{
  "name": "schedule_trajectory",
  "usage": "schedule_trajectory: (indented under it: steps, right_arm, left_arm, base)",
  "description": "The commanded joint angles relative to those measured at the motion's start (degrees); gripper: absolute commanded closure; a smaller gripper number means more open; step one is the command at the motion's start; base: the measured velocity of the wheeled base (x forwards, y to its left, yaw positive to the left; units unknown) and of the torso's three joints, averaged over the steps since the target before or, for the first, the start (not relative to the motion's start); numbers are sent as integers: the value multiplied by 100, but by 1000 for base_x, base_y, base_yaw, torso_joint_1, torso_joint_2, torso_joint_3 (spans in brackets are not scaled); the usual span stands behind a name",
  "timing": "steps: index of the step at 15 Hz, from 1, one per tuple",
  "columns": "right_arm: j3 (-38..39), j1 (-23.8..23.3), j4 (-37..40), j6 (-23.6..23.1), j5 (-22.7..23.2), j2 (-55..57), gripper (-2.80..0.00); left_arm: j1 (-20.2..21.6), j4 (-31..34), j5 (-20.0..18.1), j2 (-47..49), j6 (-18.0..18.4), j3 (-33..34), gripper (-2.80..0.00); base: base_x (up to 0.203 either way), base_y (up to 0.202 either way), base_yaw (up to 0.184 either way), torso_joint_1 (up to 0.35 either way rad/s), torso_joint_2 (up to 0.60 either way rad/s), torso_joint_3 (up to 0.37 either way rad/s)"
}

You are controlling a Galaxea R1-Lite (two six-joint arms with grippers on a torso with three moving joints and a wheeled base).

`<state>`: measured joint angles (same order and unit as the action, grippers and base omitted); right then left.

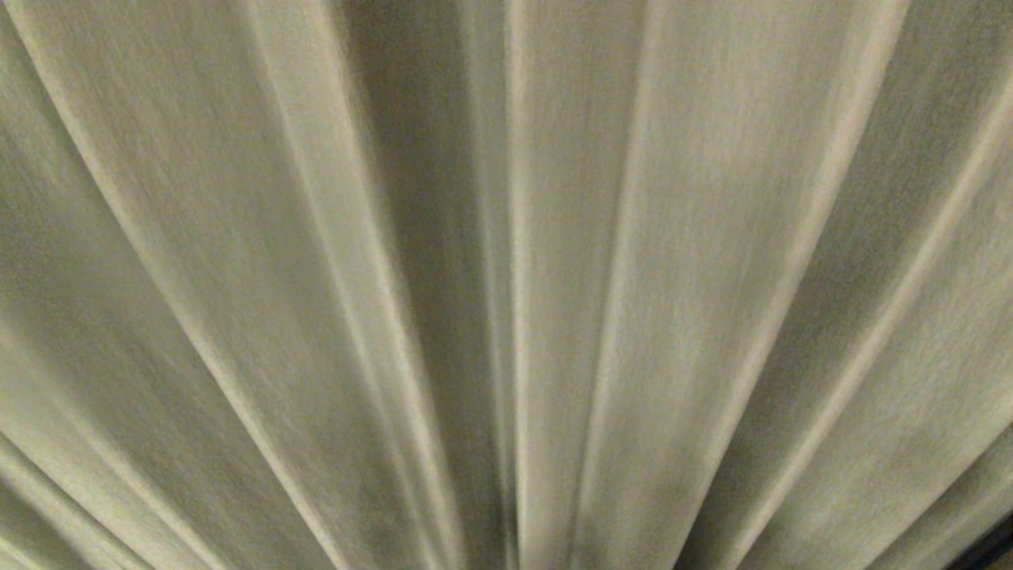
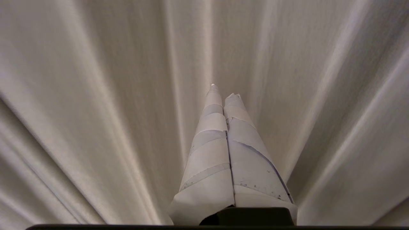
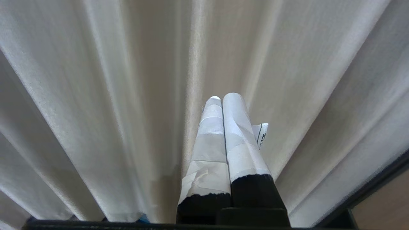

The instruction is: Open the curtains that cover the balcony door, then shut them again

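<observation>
Everywhere pleated curtains (image 1: pixel 506 285) — drawn, filling view

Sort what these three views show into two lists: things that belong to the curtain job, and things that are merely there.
Belongs to the job:
- curtains, drawn and filling every view
- left gripper, shut, empty, pointing at the fabric
- right gripper, shut, empty, pointing at the fabric

Merely there:
- dark frame edge in the corner of the right wrist view

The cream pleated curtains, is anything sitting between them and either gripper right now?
Nothing visible does. The cream pleated fabric curtains fill every view, and the shut, white-taped left gripper and right gripper both point straight at bare folds, holding nothing.
</observation>
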<state>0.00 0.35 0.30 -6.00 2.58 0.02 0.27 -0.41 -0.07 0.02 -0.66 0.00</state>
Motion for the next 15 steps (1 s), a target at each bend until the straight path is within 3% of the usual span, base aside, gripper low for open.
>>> schedule_trajectory:
  steps: [1,15]
  right_arm:
    - [0,0,5,-7,5,-2,0]
    - [0,0,5,-7,5,-2,0]
  left_arm:
    - [-9,-2,-1,-2,-13,0,0]
    - [-9,-2,7,-2,-16,0,0]
  base:
    - [6,66,0,-22,-2,3]
    - [0,187,-1,4,1,4]
